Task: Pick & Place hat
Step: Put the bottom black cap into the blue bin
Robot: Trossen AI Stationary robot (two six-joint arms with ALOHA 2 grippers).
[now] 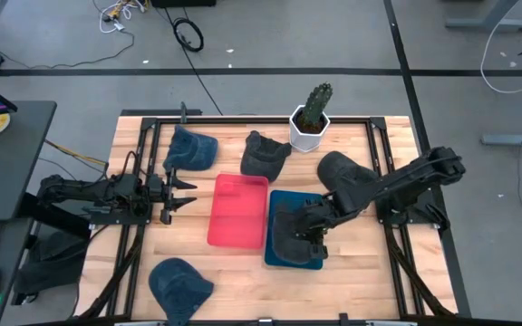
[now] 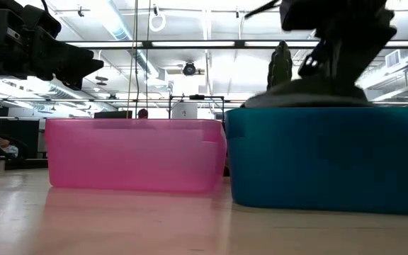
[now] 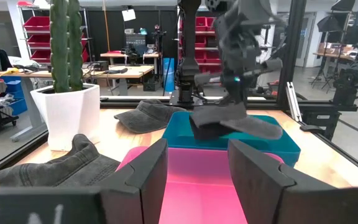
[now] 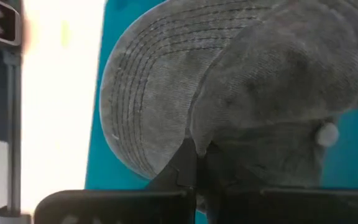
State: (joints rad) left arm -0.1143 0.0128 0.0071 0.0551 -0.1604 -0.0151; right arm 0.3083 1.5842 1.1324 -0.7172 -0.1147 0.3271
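My right gripper (image 1: 308, 228) is over the teal bin (image 1: 279, 258) and shut on a dark grey cap (image 4: 241, 93). The left wrist view shows this cap (image 3: 232, 121) at the height of the bin's rim (image 3: 291, 149). In the low view the cap's crown (image 2: 307, 95) rises above the bin wall (image 2: 324, 156). My left gripper (image 1: 185, 192) waits open at the table's left, its fingers level and pointing toward the pink bin (image 1: 238, 210). The left wrist view looks between those fingers (image 3: 197, 177). My right gripper pinches the cap between its two fingers, at the fold where the crown meets the brim (image 4: 199, 142). The fingers come from above, pointing down. The brim (image 3: 257, 129) sticks out sideways over the teal bin. I cannot tell whether the cap's underside touches the bin.
Other caps lie on the table: a blue one (image 1: 193, 149) and a dark one (image 1: 265, 154) toward the far edge, a dark one (image 1: 343, 167) under the right arm, and a blue one (image 1: 179, 285) near the front. A cactus in a white pot (image 1: 311, 122) stands at the far edge.
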